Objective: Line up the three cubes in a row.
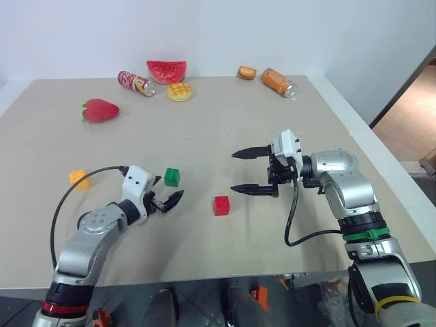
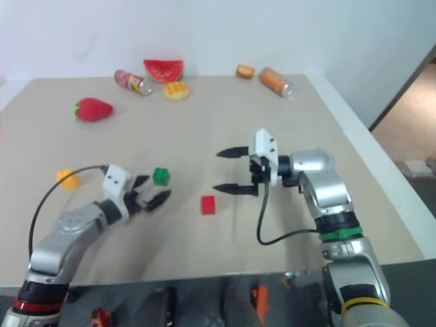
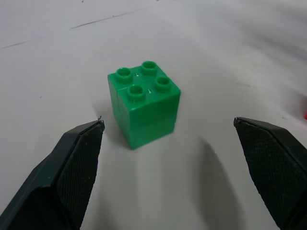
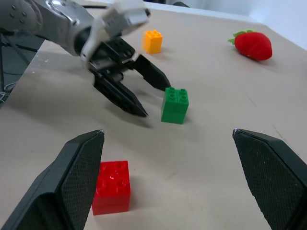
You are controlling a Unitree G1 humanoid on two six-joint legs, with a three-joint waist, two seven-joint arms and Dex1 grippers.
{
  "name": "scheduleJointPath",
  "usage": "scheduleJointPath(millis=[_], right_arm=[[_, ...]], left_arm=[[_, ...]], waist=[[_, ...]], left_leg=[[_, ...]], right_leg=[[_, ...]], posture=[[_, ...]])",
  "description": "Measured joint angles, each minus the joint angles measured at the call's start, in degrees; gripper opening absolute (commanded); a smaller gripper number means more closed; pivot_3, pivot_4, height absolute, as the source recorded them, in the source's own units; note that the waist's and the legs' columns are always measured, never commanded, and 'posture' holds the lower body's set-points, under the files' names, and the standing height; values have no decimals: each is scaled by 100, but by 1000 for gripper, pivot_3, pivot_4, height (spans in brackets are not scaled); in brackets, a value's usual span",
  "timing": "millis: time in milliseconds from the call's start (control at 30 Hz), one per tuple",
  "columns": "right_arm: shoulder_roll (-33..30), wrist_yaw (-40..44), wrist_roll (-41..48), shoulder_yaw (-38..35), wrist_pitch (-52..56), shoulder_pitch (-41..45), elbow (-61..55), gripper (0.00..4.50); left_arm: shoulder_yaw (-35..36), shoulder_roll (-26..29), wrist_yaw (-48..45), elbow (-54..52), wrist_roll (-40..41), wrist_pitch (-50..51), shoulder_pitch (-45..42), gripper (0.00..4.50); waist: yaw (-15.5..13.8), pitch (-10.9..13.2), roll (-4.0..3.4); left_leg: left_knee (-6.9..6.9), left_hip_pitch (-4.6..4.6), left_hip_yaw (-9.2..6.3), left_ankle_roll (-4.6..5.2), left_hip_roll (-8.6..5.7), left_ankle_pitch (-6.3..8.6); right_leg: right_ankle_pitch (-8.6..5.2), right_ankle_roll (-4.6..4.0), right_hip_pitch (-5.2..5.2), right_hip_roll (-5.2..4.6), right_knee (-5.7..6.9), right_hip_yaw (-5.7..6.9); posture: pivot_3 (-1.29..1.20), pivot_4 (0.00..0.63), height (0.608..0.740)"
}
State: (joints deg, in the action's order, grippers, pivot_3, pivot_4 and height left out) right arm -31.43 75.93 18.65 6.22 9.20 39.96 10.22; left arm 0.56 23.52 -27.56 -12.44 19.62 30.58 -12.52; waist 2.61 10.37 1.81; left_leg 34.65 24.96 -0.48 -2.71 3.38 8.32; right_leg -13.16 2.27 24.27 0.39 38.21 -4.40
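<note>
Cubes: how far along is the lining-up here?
Done: nothing; the orange cube, green cube and red cube sit apart, in no even row. In hand: the left end effector, open, is beside the green cube, not gripping. The right end effector hangs open, empty. Left: placing all three.

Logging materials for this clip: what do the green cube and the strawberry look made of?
Green cube: likely hard moulded plastic, smooth with a slight sheen, crisp studs on top and a seam round its middle. Strawberry: looks soft, matte and fuzzy, perhaps foam or plush; hard to confirm.
</note>
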Motion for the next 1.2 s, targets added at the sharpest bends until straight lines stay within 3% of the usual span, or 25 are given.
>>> scheduleJointPath(millis=[200, 300, 533, 867, 967, 1200], right_arm=[[-4, -115, 37, -1, 85, -193, -178, 4464], [-5, -140, 61, -1, 100, -218, -244, 4500], [-9, -259, 93, -6, 157, -365, -368, 4500], [5, -340, 92, 25, 157, -478, -426, 4500], [28, -359, 90, 39, 156, -477, -438, 4500], [-4, -362, 108, 55, 188, -481, -459, 4500]], left_arm=[[15, -277, 456, 342, -105, 198, -202, 4500], [15, -291, 476, 380, -149, 198, -238, 3725], [20, -424, 509, 477, -174, 196, -427, 1285], [122, -403, 454, 635, -158, 98, -679, 1240], [204, 19, -300, 654, -18, -419, -557, 1240], [306, 1416, -3025, 1033, 294, -1974, 195, 1240]], waist=[[5, 0, 0], [4, 0, 0], [0, 0, 0], [3, 0, 0], [17, 0, 0], [-4, 0, -1]], left_leg=[[1, 0, -1, 0, 0, 0], [1, -1, -2, 0, 0, 0], [6, 1, -2, -2, -1, -1], [5, 0, -2, -2, 0, -1], [1, -2, -1, -2, 4, -1], [-9, -1, 1, -2, 9, -1]], right_leg=[[1, 2, -1, 3, 0, -4], [1, 2, -1, 5, 1, -3], [4, 4, -2, 4, 1, -5], [4, 4, -2, 6, 1, -5], [4, -1, 1, 9, 1, -7], [-20, -42, 6, 8, 0, -3]], posture=[[0, 150, 740], [0, 150, 740], [0, 150, 740], [0, 150, 740], [0, 150, 740], [0, 150, 740]])
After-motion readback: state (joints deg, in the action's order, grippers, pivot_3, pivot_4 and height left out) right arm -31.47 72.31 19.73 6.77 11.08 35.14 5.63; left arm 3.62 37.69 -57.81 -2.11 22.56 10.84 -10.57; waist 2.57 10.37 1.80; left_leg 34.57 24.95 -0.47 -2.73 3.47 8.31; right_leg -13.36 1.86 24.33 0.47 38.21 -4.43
